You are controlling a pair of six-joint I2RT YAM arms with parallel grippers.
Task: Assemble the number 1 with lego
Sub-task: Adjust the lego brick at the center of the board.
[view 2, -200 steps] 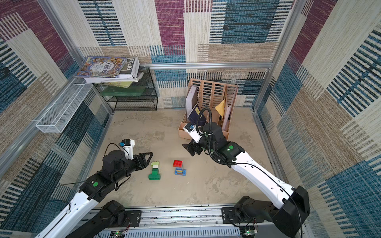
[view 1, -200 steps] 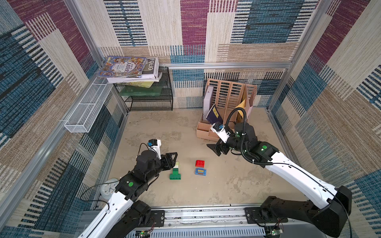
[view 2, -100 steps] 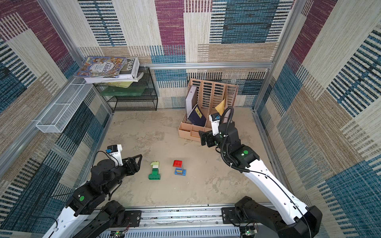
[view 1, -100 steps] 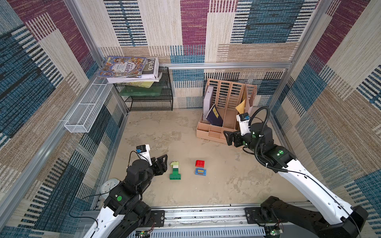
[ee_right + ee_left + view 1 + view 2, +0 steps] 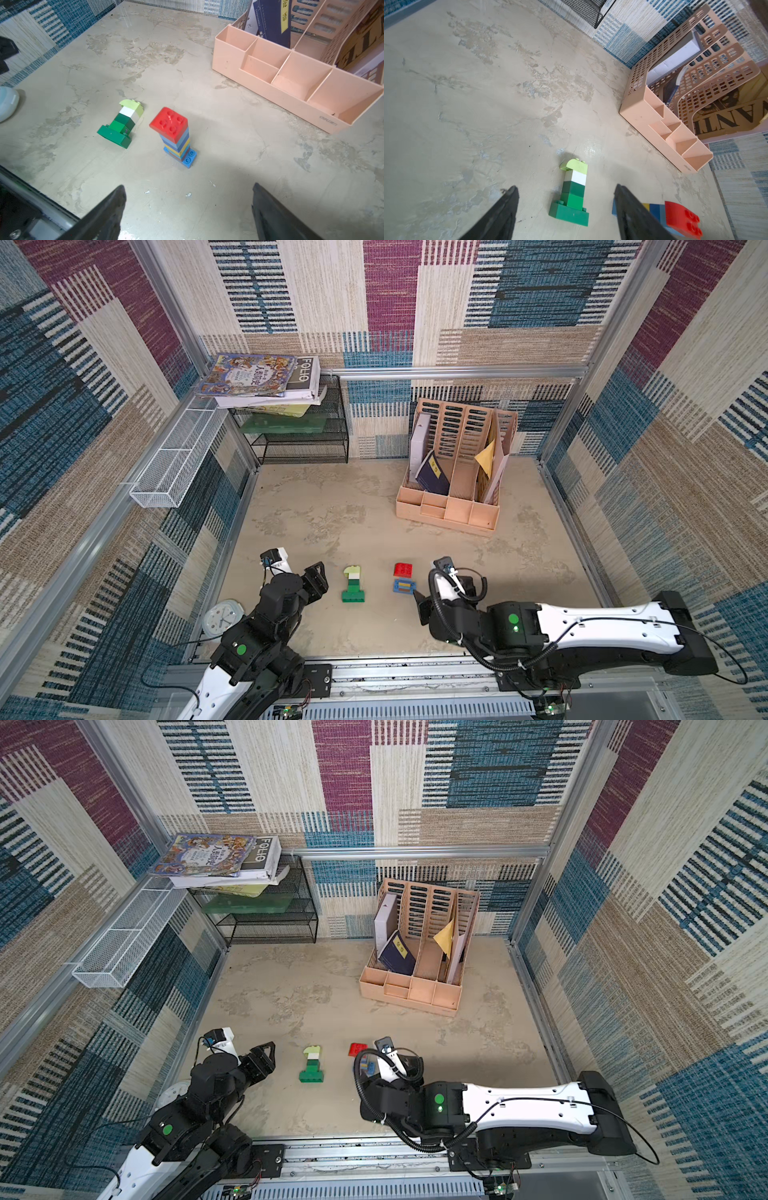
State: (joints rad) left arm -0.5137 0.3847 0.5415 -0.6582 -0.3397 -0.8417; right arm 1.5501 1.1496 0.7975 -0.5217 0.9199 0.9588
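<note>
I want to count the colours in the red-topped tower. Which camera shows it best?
The right wrist view: the red-topped tower stands whole, side layers visible. Both top views look down on it, squashing layers. In the left wrist view a gripper finger covers part.

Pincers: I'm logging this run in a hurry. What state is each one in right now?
Left pincer: open, holding nothing.
Right pincer: open wide, holding nothing.
</note>
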